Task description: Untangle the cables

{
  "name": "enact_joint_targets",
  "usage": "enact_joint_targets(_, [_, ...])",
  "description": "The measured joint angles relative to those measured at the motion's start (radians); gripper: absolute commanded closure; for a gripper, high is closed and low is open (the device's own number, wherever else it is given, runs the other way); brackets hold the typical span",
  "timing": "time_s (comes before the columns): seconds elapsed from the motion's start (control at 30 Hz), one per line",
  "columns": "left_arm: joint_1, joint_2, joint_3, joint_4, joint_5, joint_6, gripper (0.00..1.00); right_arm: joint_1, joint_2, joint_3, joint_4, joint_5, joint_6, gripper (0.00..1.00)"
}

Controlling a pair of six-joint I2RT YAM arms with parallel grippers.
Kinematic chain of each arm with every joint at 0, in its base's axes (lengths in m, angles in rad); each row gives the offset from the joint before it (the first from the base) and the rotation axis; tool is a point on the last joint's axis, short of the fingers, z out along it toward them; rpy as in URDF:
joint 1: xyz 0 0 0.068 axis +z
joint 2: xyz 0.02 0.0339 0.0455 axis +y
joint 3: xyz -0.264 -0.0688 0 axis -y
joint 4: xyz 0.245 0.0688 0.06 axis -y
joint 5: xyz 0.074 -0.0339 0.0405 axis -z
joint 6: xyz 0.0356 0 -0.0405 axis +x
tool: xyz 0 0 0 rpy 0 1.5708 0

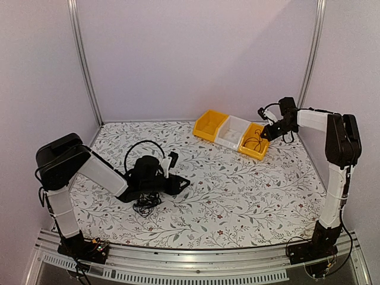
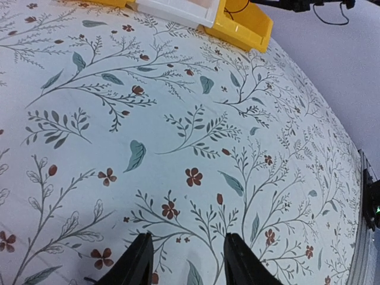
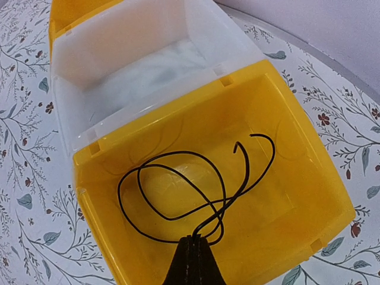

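Right end effector (image 3: 191,243) clenched on a looped cable (image 3: 178,155) lying in the right-hand yellow bin (image 3: 309,196); white bin (image 3: 119,35) adjoining. Left end effector (image 2: 187,240) released above the counter (image 2: 178,119); tangled cables (image 1: 146,204) beside that arm.

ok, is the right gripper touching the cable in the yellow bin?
Touching. The right wrist view shows the right gripper shut on the thin black cable where its strands meet at the fingertips, with the loop spread inside the yellow bin.
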Motion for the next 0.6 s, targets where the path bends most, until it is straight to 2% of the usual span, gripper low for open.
enact_joint_targets(0.13, [0.000, 0.000, 0.000, 0.000, 0.003, 0.000, 0.60, 0.007, 0.076, 0.066, -0.048, 0.015, 0.014, 0.98])
enact_joint_targets(0.27, [0.000, -0.013, 0.000, -0.010, 0.005, 0.001, 0.60, 0.025, 0.121, 0.121, -0.071, 0.031, 0.019, 0.70])
enact_joint_targets(0.33, [0.000, -0.036, 0.000, -0.031, 0.005, 0.006, 0.60, 0.039, 0.126, 0.138, -0.090, 0.051, 0.023, 0.63])
enact_joint_targets(0.43, [-0.001, -0.111, 0.008, -0.097, -0.003, 0.029, 0.58, 0.051, 0.117, 0.140, -0.112, 0.082, 0.025, 0.56])
enact_joint_targets(0.6, [-0.001, -0.289, 0.051, -0.242, -0.060, 0.083, 0.56, 0.055, 0.005, 0.093, -0.160, 0.138, 0.018, 0.51])
